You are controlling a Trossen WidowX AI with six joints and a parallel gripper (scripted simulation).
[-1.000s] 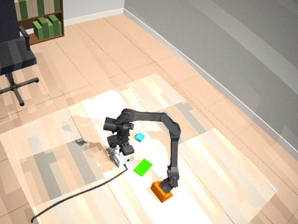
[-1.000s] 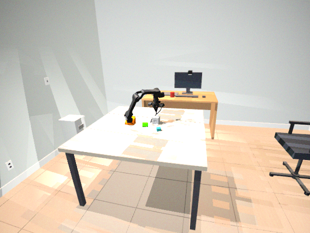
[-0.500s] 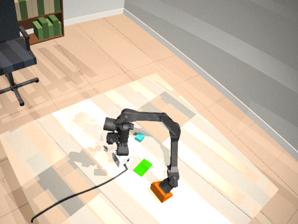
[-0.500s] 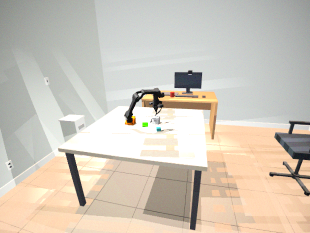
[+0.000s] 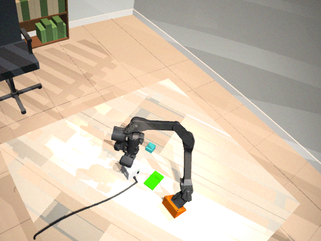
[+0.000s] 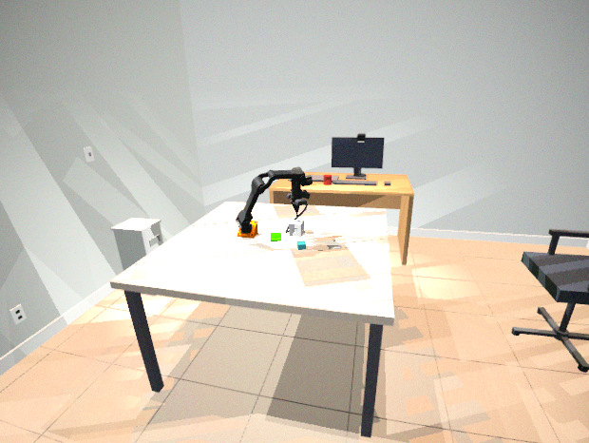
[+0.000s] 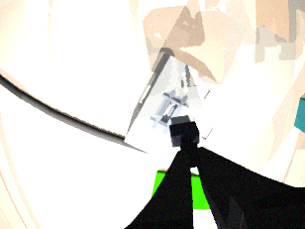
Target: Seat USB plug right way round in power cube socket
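The white power cube (image 5: 131,172) (image 6: 298,229) (image 7: 149,130) stands on the table, turned at an angle in the wrist view. Its top socket (image 7: 169,109) shows there as a blue-grey outline. My gripper (image 6: 296,217) (image 7: 191,157) points down over the cube and is shut on the dark USB plug (image 7: 184,132). The plug hides part of the cube's top and appears beside the socket outline, towards the fingers. How high it is above the top, and which way round it is, I cannot tell. In the top view the wrist hides the fingertips.
A black cable (image 5: 103,200) (image 7: 64,118) runs from the cube's side across the table. A green block (image 5: 154,180) (image 6: 275,237) lies between the cube and the orange arm base (image 5: 172,206) (image 6: 248,233). A small cyan block (image 5: 150,147) (image 6: 301,245) (image 7: 301,115) is near the cube.
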